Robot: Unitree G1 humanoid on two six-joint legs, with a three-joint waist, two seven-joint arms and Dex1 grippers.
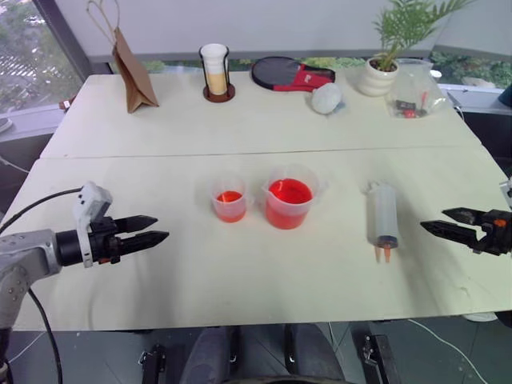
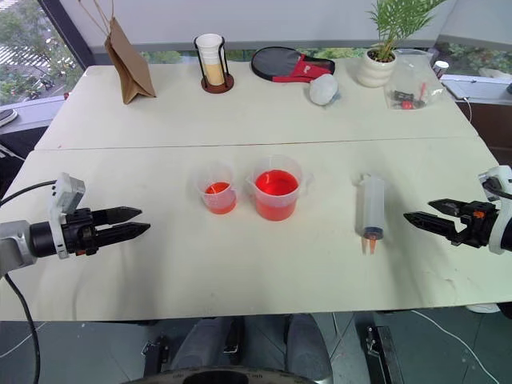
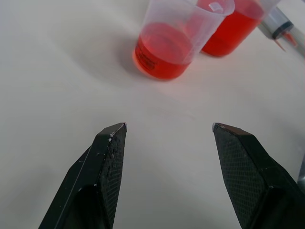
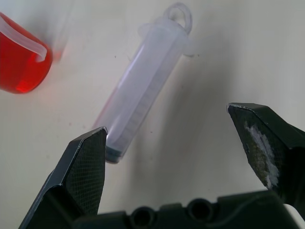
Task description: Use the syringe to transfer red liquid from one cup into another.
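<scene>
Spillage worries us most: the large translucent plastic syringe (image 2: 370, 210) lies flat just beside our gaping, empty right claw (image 2: 422, 217), near the wide clear red-filled beaker (image 2: 276, 189) and the smaller clear cup (image 2: 218, 190); a clumsy grab could roll it into them. Our left claw (image 2: 126, 223) also hangs apart and empty. The pale worktop (image 2: 264, 272) stands by windows.

Orange-red liquid (image 1: 288, 192) glows in two clear cups; the syringe (image 1: 383, 214) is milky, dark-sealed; the surface (image 1: 240, 272) cream.
</scene>
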